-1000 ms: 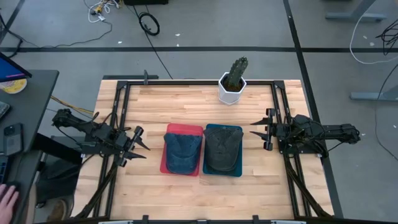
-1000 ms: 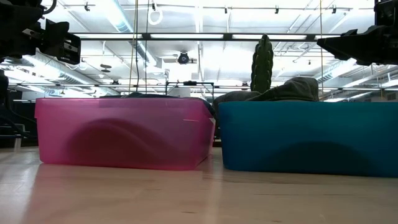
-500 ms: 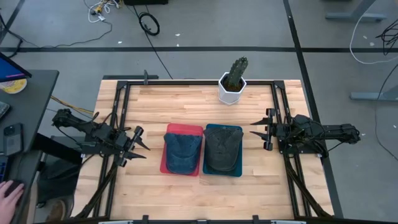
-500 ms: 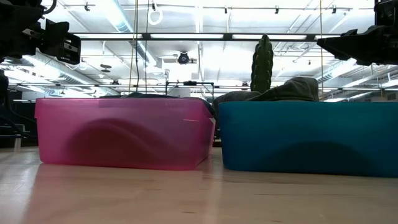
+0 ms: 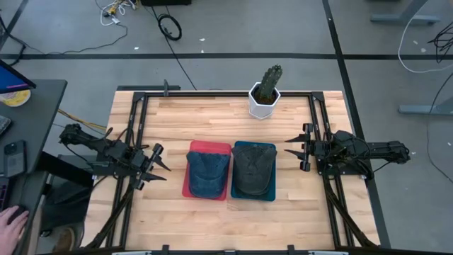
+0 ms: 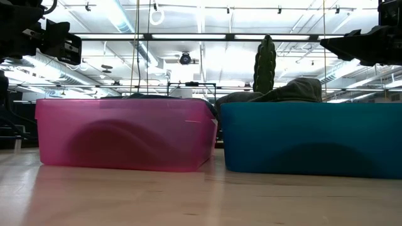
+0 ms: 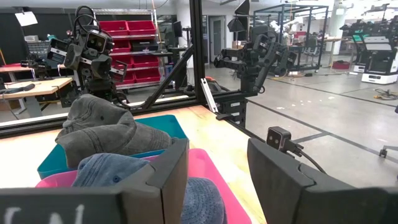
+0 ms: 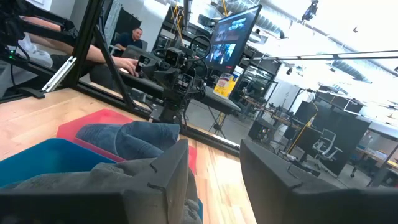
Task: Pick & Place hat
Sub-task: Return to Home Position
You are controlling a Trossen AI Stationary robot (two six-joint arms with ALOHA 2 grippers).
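A blue denim cap (image 5: 208, 173) lies in a pink-red bin (image 5: 189, 188) at the table's middle; a grey cap (image 5: 253, 170) lies in the teal bin (image 5: 236, 193) beside it on the right. In the low view the pink bin (image 6: 122, 133) and teal bin (image 6: 311, 138) stand side by side, the grey cap (image 6: 295, 90) rising above the rim. My left gripper (image 5: 158, 166) hovers open left of the pink bin. My right gripper (image 5: 296, 149) hovers open right of the teal bin. Neither touches anything.
A cactus in a white pot (image 5: 265, 93) stands at the table's far edge, behind the bins. Bare wood (image 5: 226, 219) lies near the front edge. A black frame (image 5: 134, 120) borders the table. A person's hand (image 5: 10, 225) rests at a desk off the left.
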